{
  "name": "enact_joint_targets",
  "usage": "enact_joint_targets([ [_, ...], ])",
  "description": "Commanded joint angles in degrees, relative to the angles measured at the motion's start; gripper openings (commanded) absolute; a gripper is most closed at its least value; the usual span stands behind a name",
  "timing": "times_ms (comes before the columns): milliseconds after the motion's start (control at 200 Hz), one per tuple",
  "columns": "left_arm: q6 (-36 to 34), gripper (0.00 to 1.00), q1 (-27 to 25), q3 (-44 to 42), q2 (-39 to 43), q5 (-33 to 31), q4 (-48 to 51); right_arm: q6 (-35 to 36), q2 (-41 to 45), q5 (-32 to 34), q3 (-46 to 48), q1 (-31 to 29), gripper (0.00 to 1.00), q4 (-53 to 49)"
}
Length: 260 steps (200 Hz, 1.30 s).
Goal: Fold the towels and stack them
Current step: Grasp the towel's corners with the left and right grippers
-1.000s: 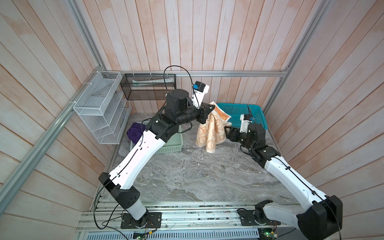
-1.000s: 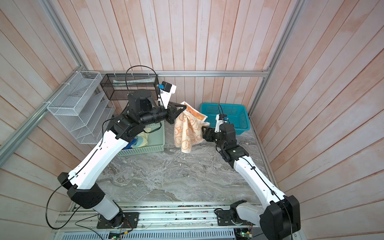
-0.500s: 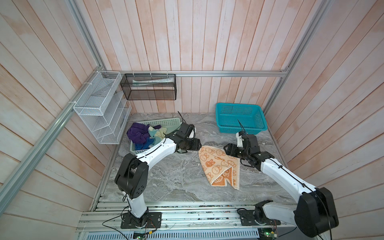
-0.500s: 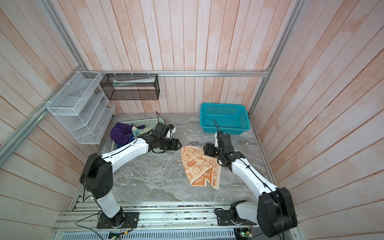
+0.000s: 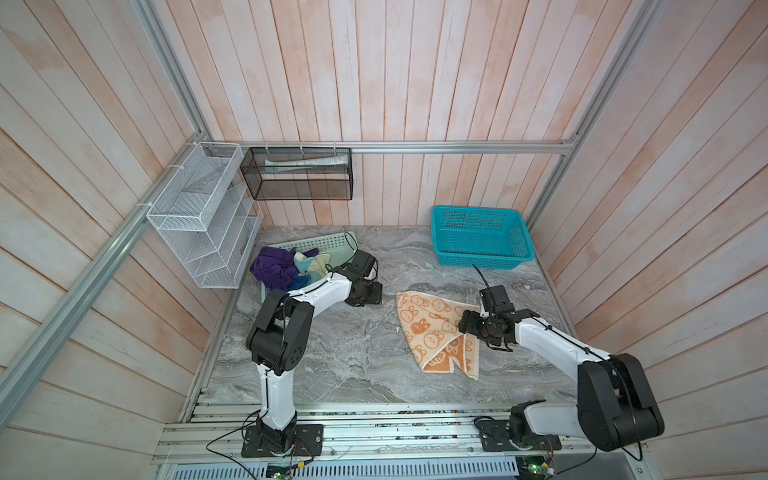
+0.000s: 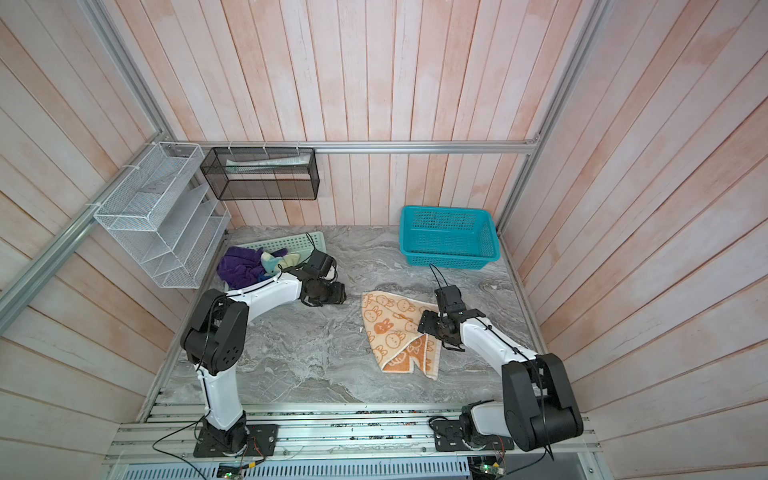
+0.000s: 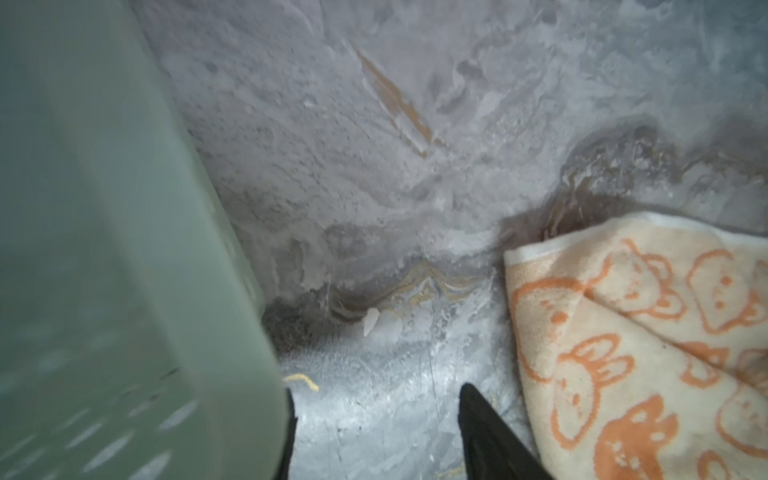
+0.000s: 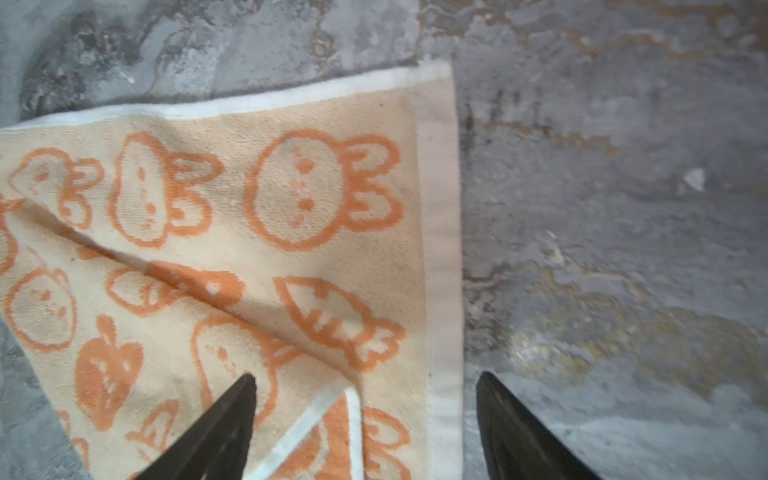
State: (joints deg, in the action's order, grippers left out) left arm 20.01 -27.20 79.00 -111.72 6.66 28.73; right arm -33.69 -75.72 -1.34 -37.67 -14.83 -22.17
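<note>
The orange-peach towel (image 5: 434, 332) (image 6: 397, 332) with cartoon faces lies crumpled and partly doubled over on the marble table. My right gripper (image 5: 466, 326) (image 6: 427, 324) (image 8: 366, 376) is open and low over the towel's right edge (image 8: 440, 249), one finger above cloth, the other above bare table. My left gripper (image 5: 369, 294) (image 6: 334, 294) (image 7: 376, 399) is open and empty, between the mint-green basket (image 7: 104, 249) and the towel's far left corner (image 7: 623, 332). A purple towel (image 5: 272, 268), a blue one (image 5: 297, 283) and a teal-and-yellow one (image 5: 311, 266) lie bunched in that basket.
The mint-green basket (image 5: 328, 242) (image 6: 291, 241) stands at the back left, close to my left gripper. A teal basket (image 5: 482, 243) (image 6: 449, 241) sits at the back right. A white wire rack (image 5: 203, 216) and a black mesh shelf (image 5: 299, 174) hang on the walls.
A second ago both grippers held the orange-peach towel up in the air. It now lies on the table, both grippers have let go, and the right one has slid toward the front.
</note>
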Motion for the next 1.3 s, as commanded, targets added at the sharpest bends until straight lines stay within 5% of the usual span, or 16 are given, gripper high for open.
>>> enact_joint_targets([
  [0,-2.8,0.64,0.2,3.4,-0.4,-1.9,0.1,0.0,-0.2,4.4,1.0,0.6,0.83,1.2],
  [100,-2.8,0.64,0.1,4.7,-0.4,0.1,-0.1,3.3,-6.3,4.5,-2.7,0.8,0.79,3.8],
  [300,-2.6,0.64,-0.3,3.0,2.8,1.5,-0.9,10.6,-22.7,-3.0,-16.5,-2.8,0.5,5.8],
  [570,-1.9,0.64,-0.2,-1.8,8.7,2.0,-2.7,22.8,-30.1,-5.6,-30.5,-21.1,0.54,5.7],
  [845,-5.6,0.64,-2.2,1.2,4.9,3.0,-0.3,14.3,-18.0,0.7,-26.0,-16.9,0.63,-0.1],
  [1015,-9.7,0.7,-5.5,5.6,-0.1,-1.0,4.5,8.3,-13.6,-2.9,-18.3,-10.9,0.63,-3.5],
  [1295,-12.2,0.77,-6.3,9.7,-7.0,-2.5,5.0,3.3,-16.4,-4.4,-14.5,-11.3,0.67,-5.6],
])
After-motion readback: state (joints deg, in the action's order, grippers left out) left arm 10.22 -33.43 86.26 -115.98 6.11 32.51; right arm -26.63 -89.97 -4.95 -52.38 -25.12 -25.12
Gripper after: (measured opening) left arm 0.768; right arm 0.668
